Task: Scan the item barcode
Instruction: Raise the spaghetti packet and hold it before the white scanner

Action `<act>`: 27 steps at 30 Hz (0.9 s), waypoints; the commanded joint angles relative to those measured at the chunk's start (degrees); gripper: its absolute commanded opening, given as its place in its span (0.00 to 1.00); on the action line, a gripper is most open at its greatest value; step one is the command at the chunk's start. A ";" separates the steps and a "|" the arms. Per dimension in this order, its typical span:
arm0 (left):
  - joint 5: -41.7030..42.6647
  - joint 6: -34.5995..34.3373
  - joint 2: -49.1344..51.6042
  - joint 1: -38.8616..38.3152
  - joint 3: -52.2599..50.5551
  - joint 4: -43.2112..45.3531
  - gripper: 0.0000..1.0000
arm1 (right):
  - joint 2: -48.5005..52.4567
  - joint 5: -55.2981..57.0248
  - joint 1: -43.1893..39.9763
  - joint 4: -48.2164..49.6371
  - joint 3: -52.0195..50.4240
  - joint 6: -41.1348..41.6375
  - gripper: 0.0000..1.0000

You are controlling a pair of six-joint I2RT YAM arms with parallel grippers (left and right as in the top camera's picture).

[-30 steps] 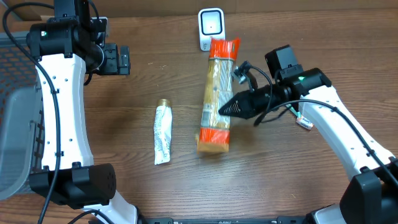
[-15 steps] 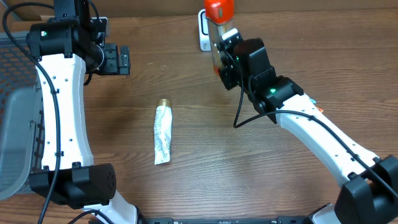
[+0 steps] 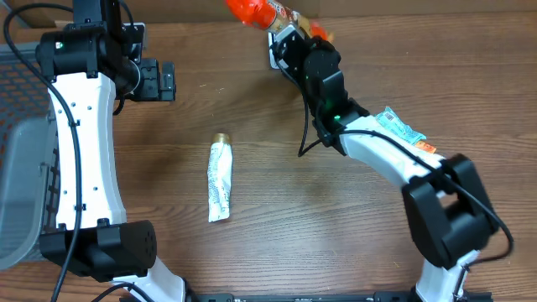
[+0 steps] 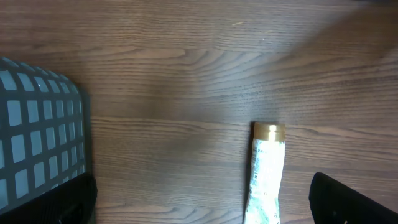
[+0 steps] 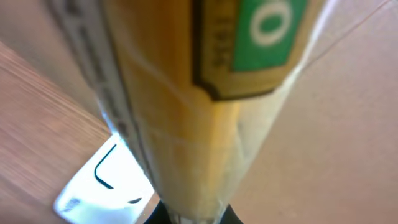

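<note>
A long yellow packet with orange ends (image 3: pixel 256 12) is the item; my right gripper (image 3: pixel 295 40) is shut on it and holds it off the table at the back edge, over the white scanner (image 3: pixel 273 55), which is mostly hidden by the arm. In the right wrist view the packet (image 5: pixel 205 93) fills the frame with a green label, and the scanner (image 5: pixel 106 180) shows below left of it, the right gripper (image 5: pixel 189 216) clamped at its base. My left gripper (image 3: pixel 157 80) hangs open at the back left, nothing between its fingers (image 4: pixel 348 199).
A white tube with a gold cap (image 3: pixel 220 180) lies left of centre, also under the left wrist (image 4: pixel 266 171). A grey basket (image 3: pixel 21 184) stands at the left edge. A small blue and orange packet (image 3: pixel 401 130) lies on the right.
The right arm lifted the yellow packet off the table, carried it back over the scanner, and has now swung its orange end to the left. The left arm stayed still.
</note>
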 commanded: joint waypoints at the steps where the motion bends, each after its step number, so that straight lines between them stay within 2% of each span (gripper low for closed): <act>1: -0.33 1.05 0.68 -0.39 0.11 0.00 1.00 | 2.80 4.46 -0.48 2.89 7.43 -5.11 0.04; 7: -0.31 1.05 0.68 -0.39 0.11 0.00 1.00 | 11.43 5.44 -0.96 1.11 19.67 -7.56 0.04; 12: -0.31 1.05 0.68 -0.39 0.11 0.00 1.00 | 17.20 5.95 -1.07 0.66 26.56 -16.31 0.04; 16: -0.33 1.05 0.68 -0.39 0.11 0.02 1.00 | 19.47 6.64 -1.07 0.66 27.67 -21.57 0.04; 27: -0.33 1.05 0.68 -0.39 0.11 0.02 1.00 | 19.89 7.41 -1.07 0.28 27.65 -21.42 0.04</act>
